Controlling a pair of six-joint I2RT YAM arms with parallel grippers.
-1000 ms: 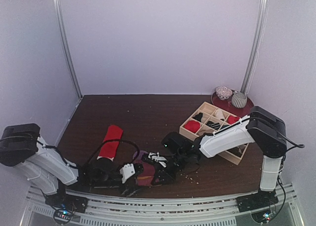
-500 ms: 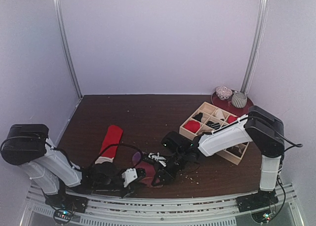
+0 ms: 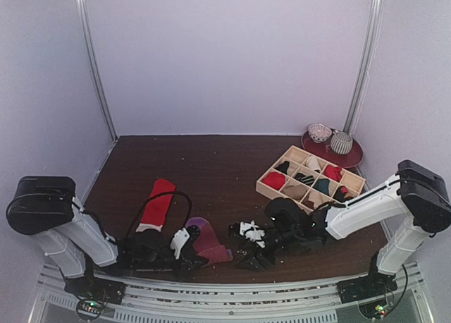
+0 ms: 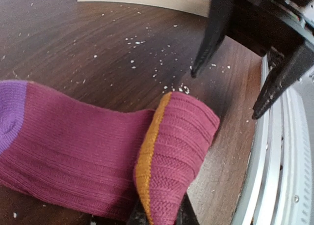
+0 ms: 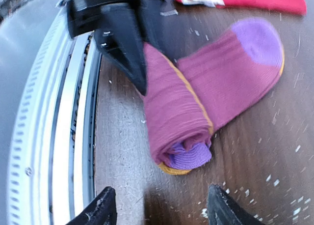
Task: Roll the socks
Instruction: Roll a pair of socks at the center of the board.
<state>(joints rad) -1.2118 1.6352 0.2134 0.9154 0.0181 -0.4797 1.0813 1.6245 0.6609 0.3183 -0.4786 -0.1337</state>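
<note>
The magenta sock (image 3: 209,244) lies near the front edge, its orange-edged cuff end (image 4: 176,146) partly rolled over, with a purple roll end (image 5: 189,154) and purple heel (image 5: 257,36). My left gripper (image 3: 187,244) is shut on the rolled cuff; its fingers (image 4: 184,216) pinch the fabric at the bottom of the left wrist view. My right gripper (image 3: 239,238) stands open just right of the sock, touching nothing; its fingertips (image 5: 100,210) frame bare wood. The red sock (image 3: 158,202) with its striped cuff lies flat to the left, behind.
A wooden compartment box (image 3: 264,185) holding several rolled socks stands at the right. Behind it, a dark red plate (image 3: 356,157) carries two patterned round items. The metal rail (image 5: 49,112) runs along the table's front edge, close to the sock.
My right gripper has opened, let go of the magenta sock and drawn back to the right. My left gripper has shut on the sock's rolled cuff end.
</note>
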